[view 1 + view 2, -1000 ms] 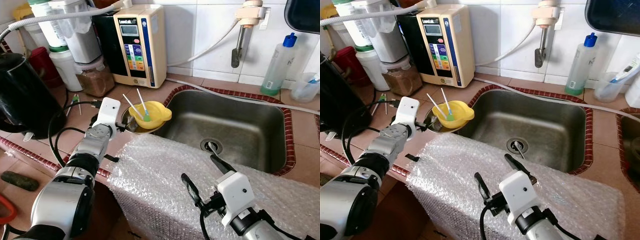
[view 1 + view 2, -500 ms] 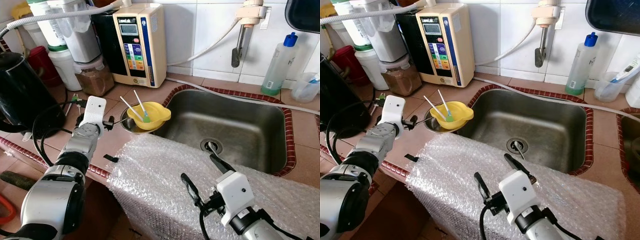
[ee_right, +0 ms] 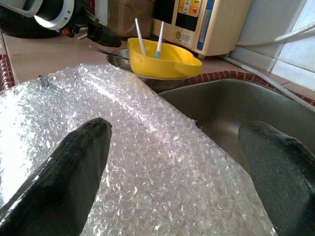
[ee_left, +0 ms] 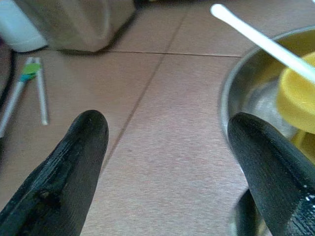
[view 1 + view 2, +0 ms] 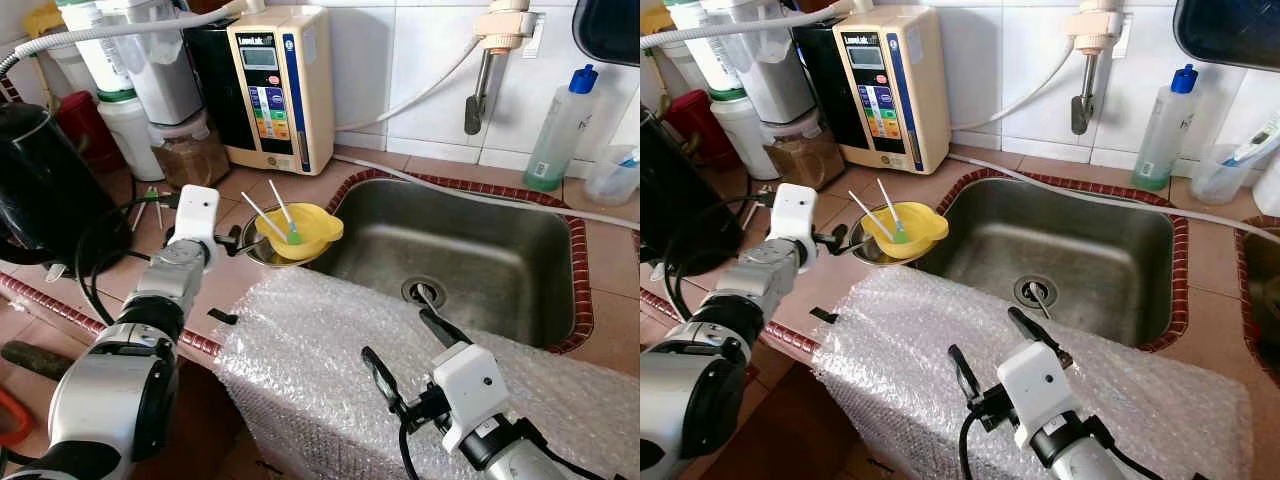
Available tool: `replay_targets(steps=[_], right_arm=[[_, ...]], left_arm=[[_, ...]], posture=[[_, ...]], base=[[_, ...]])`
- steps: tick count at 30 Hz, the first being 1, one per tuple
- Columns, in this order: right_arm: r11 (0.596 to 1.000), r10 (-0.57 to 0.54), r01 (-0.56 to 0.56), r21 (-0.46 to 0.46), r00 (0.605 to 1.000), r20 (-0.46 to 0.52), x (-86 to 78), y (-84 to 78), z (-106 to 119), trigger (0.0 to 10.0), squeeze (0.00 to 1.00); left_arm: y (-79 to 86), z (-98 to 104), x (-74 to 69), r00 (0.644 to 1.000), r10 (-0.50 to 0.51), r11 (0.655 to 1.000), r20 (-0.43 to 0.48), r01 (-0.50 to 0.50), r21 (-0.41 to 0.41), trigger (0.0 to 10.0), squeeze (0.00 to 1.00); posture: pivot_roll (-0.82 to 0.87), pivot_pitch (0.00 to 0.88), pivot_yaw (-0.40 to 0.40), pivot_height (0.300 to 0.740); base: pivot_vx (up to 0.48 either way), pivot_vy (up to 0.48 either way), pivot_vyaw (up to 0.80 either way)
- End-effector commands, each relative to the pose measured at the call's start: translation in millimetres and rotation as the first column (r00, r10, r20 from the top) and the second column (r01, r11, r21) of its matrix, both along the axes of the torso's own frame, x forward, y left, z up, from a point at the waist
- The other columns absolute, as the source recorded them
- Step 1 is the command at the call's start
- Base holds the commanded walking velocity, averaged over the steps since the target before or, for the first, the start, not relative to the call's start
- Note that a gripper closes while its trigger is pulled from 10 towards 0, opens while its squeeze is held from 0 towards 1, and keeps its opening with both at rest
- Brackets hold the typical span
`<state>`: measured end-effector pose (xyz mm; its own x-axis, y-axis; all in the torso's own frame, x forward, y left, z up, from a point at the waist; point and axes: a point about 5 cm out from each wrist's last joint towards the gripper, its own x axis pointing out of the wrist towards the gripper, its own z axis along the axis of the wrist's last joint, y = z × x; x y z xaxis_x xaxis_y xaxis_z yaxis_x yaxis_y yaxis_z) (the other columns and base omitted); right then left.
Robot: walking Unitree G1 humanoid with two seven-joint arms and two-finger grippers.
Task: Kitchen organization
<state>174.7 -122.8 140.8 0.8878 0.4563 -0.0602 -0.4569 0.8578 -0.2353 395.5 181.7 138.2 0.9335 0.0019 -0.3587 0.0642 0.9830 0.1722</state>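
My left claw (image 5: 236, 240) hangs released beside the steel bowl (image 5: 262, 251) on the desk (image 5: 215, 285), not lined up to grip its rim. My right claw (image 5: 405, 362), also released, waits over bubble wrap (image 5: 320, 350).

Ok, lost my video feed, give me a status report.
Left gripper open at steel bowl rim. Yellow bowl nested inside, two utensils in it. Right gripper open over bubble wrap.
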Motion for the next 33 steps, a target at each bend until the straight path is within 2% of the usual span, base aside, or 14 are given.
replay_targets(steps=[1, 16, 26, 33], right_arm=[[1.0, 0.015, -0.015, -0.001, 1.0, -0.001, 0.6, 2.3, -0.9, 10.0, 0.16], [1.0, 0.016, -0.016, -0.005, 1.0, -0.001, 0.0, 2.8, -1.1, 10.0, 0.16], [1.0, 0.016, -0.016, -0.011, 1.0, 0.001, -0.3, 3.9, -1.3, 10.0, 0.16], [1.0, 0.015, -0.015, -0.013, 1.0, 0.003, -0.1, 4.2, -1.4, 10.0, 0.16]], left_arm=[[1.6, 7.8, 2.9, 1.0, -0.007, 1.0, 0.006, 0.007, 0.0, 10.0, 0.0], [-18.1, -3.3, -0.4, 0.991, -0.117, 0.993, -0.068, 0.117, -0.012, 10.0, 0.0], [-22.0, -11.9, -3.4, 0.987, -0.123, 0.992, -0.103, 0.125, 0.013, 10.0, 0.0], [-17.9, -13.9, -4.3, 0.988, -0.102, 0.994, -0.115, 0.106, 0.03, 10.0, 0.0]], posture=[[-0.07, 0.0, 0.135, 0.74], [-0.08, 0.0, 0.141, 0.74], [-0.08, 0.0, 0.144, 0.74], [-0.08, 0.0, 0.147, 0.74]], base=[[0.0, 0.0, 0.0], [0.0, 0.0, 0.0], [0.0, 0.0, 0.0], [0.0, 0.0, 0.0]])
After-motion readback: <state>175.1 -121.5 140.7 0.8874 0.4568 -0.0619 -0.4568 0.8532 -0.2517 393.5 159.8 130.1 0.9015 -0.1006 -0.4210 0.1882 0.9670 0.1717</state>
